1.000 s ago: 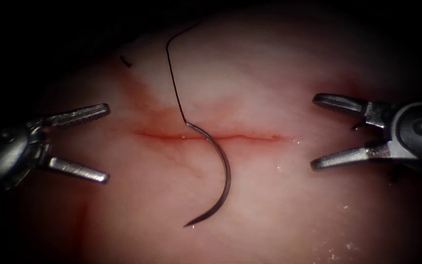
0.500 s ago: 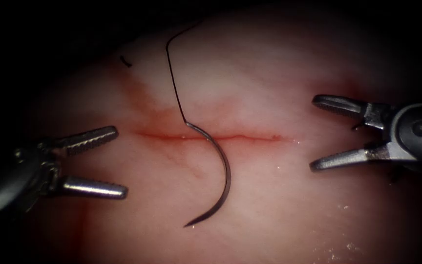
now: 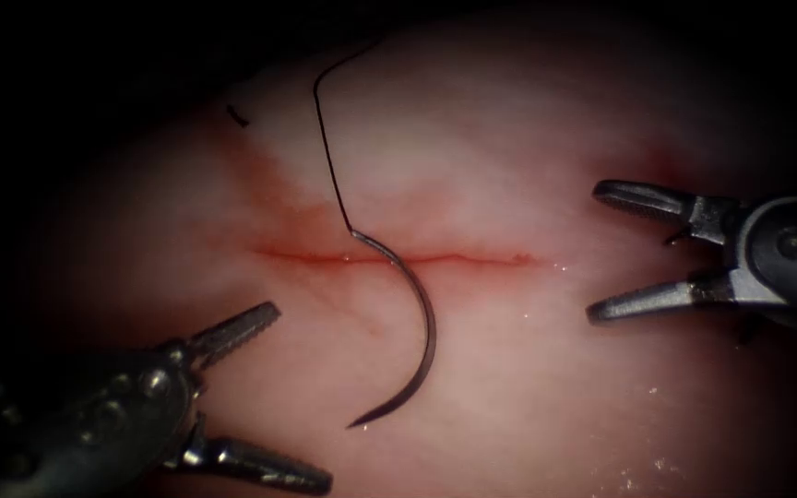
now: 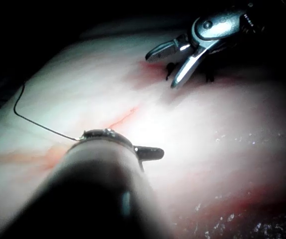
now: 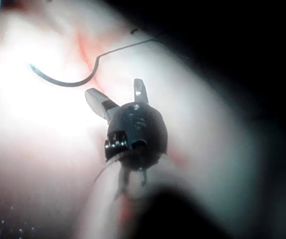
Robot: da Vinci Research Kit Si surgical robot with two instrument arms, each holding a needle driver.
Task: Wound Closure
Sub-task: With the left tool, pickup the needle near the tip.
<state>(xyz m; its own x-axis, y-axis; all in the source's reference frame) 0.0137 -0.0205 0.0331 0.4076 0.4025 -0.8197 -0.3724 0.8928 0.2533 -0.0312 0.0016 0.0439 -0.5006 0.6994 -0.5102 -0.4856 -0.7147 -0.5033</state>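
The curved needle (image 3: 417, 323) lies loose on the tissue (image 3: 528, 138), held by neither tool. Its blunt end, where the thread (image 3: 327, 148) joins, rests on the cut (image 3: 472, 259) near the middle of the cut's length, and the body arcs away toward the tissue's near edge, ending in a free point. No part of the needle can be seen to enter the tissue. The thread runs from the needle's end across the far side of the cut toward the tissue's far edge, where it bends over. A short cut end of thread (image 3: 237, 115) lies apart near the far left corner of the tissue.

The left tool (image 3: 274, 397) is over the near left part of the tissue, left of the needle's point and clear of it, with its jaws spread wide and grasping nothing. The right tool (image 3: 597, 249) hovers just past the cut's right end, jaws likewise spread apart and empty. A faint stain of red fluid (image 3: 279, 198) tints the tissue left of the thread
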